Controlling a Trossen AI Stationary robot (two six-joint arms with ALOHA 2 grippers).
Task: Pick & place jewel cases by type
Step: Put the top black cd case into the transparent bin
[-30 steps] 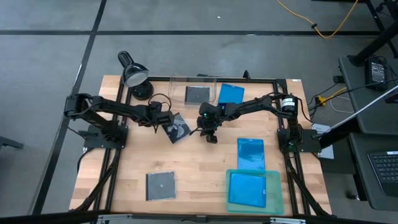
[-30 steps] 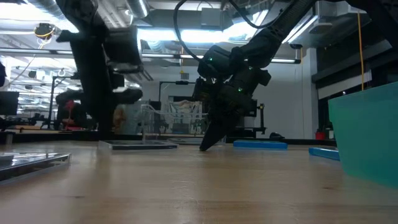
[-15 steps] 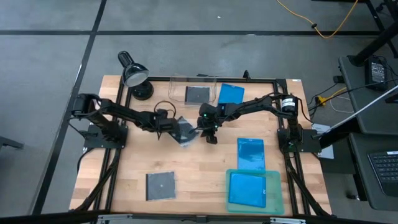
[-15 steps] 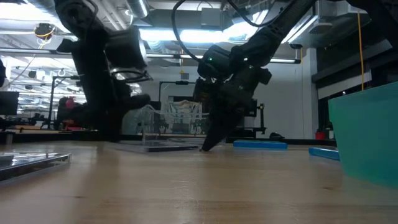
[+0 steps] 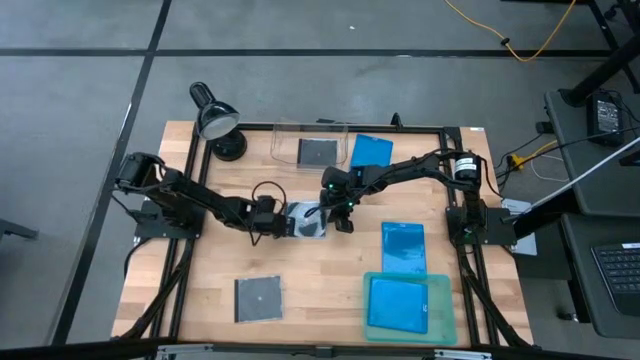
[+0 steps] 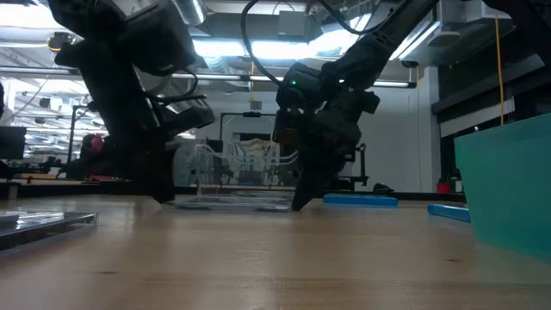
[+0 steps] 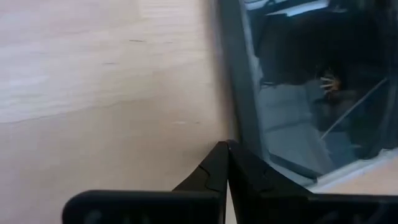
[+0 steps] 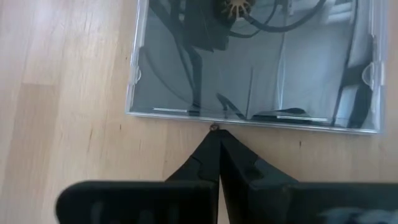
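A square clear jewel case (image 5: 307,220) with a dark insert lies flat on the wooden table near its middle, between my two grippers. My left gripper (image 5: 278,222) is shut at the case's left side, and my right gripper (image 5: 338,218) is shut at its right side. The low view shows the case (image 6: 232,205) flat, with my right gripper (image 6: 303,200) pointing down beside it. Another square case (image 5: 258,298) lies near the near edge, and a third (image 5: 317,152) sits in the clear bin. Blue cases lie at the far edge (image 5: 372,150), right of centre (image 5: 403,247) and in the teal tray (image 5: 398,303). My left gripper touches the case's dark left edge (image 7: 239,127) with its shut fingertips (image 7: 219,155), pointing steeply down from the table's left. The case lies flat on the table. My right gripper sets its shut fingertips (image 8: 211,140) against the case's right edge (image 8: 214,124), slanting down from the right.
A desk lamp (image 5: 215,120) stands at the far left corner. The clear bin (image 5: 310,135) is at the far edge, and the teal tray (image 5: 445,300) is at the near right corner. Bare wood (image 5: 320,290) lies between the near square case and the tray.
My left gripper has swept toward the table's right and near edge, pushing the square case along. The case has slid right and a little nearer, turning from a diagonal lie to nearly square with the table, and now sits against my right gripper, which has shifted slightly nearer.
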